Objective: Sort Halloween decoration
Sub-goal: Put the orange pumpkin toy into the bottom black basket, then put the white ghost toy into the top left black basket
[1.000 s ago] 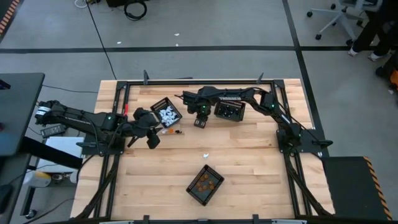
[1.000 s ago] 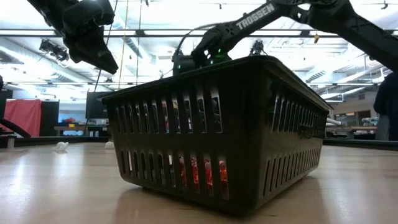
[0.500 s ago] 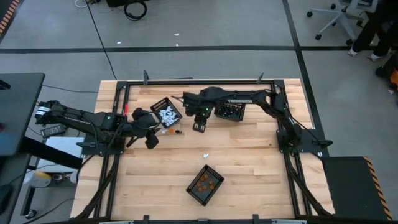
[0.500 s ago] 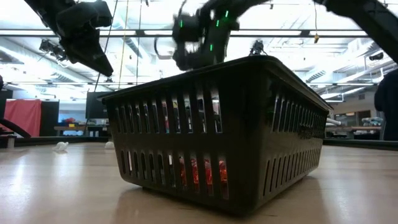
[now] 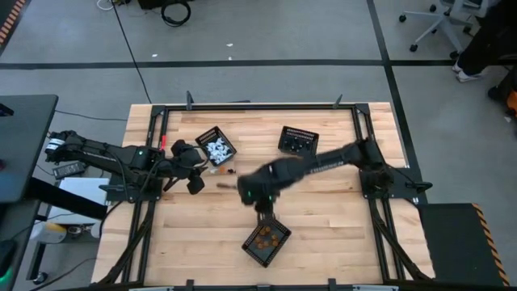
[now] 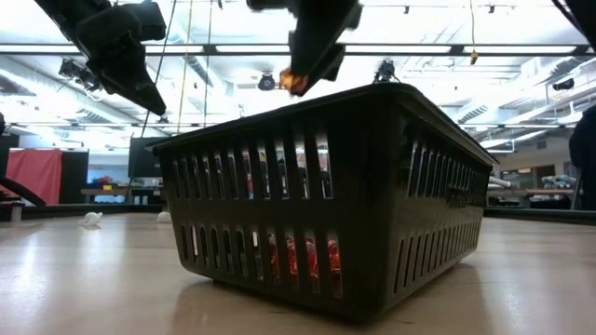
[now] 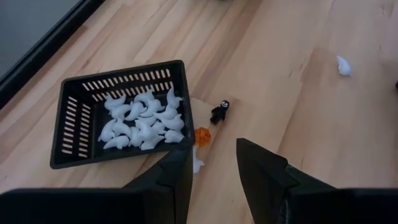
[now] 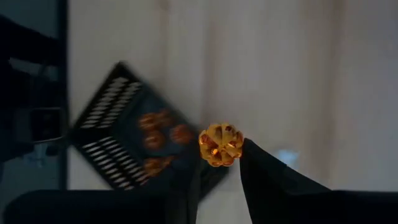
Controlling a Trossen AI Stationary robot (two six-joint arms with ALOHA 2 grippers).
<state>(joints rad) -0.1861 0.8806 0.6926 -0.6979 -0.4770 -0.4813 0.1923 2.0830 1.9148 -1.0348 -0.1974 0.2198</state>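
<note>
In the high view the right gripper (image 5: pixel 260 202) sits just below the frame's centre, close above the basket of orange pumpkins (image 5: pixel 266 240) at the lower middle of the wooden surface (image 5: pixel 339 218). Its jaws are pinched narrow on a small orange pumpkin trinket (image 8: pixel 220 145), which shows between the fingertips in the right wrist view, with the pumpkin basket (image 8: pixel 134 146) beneath it. In the low view the same trinket (image 6: pixel 295 81) hangs above that basket's rim (image 6: pixel 372 93).

The left gripper (image 5: pixel 194 183) hovers at centre left, beside the basket of white ghosts (image 5: pixel 216 149); its jaws stand partly apart with nothing between them. In the left wrist view, a black figure (image 7: pixel 219 112), an orange piece (image 7: pixel 203 136) and a white piece (image 7: pixel 196 163) lie on the surface just beside the ghost basket (image 7: pixel 74 124). One more white ghost (image 7: pixel 343 65) lies well apart, toward that view's upper right.

A third basket (image 5: pixel 298 141), holding dark pieces, stands at upper centre right in the high view.
</note>
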